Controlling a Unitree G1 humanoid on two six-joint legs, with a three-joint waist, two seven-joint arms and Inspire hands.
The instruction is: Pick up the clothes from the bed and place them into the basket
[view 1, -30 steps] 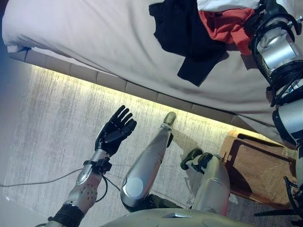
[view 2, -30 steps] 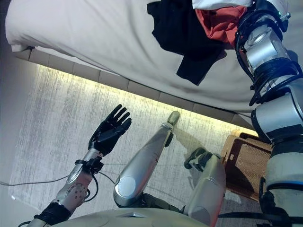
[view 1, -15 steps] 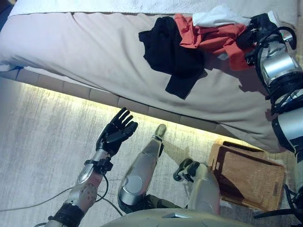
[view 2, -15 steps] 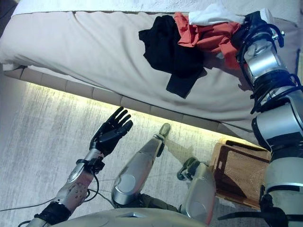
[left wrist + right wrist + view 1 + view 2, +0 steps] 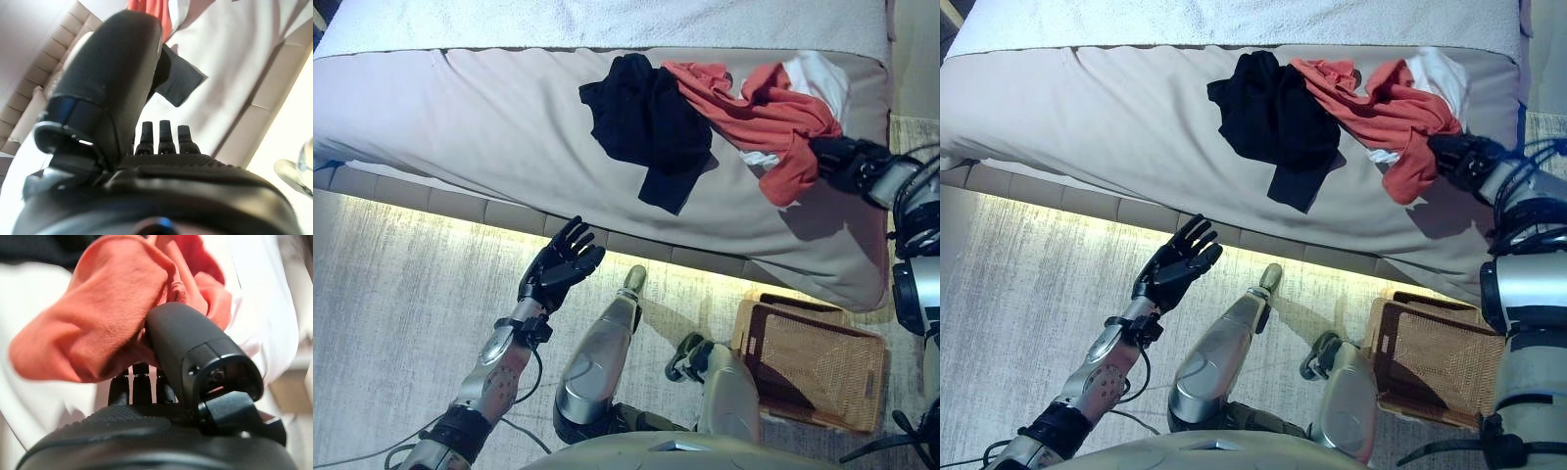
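A black garment [image 5: 641,122], a red garment [image 5: 754,108] and a white garment [image 5: 820,78] lie in a pile on the beige bed [image 5: 460,127]. My right hand [image 5: 842,162] is at the pile's near right side, its thumb and fingers pinching a fold of the red garment [image 5: 98,318]. My left hand [image 5: 558,274] is open with straight fingers, held over the floor in front of the bed's lit edge, apart from the clothes. The brown woven basket [image 5: 803,315] stands on the floor at the lower right, below the bed's corner.
A light carpet [image 5: 401,294] lies in front of the bed. A lit strip runs under the bed's padded base [image 5: 509,217]. The bed's right end [image 5: 876,245] is just above the basket.
The camera has tilted up, showing more of the bed. My right hand has come to the near right of the pile and the red garment now stretches towards it. My left hand stays open.
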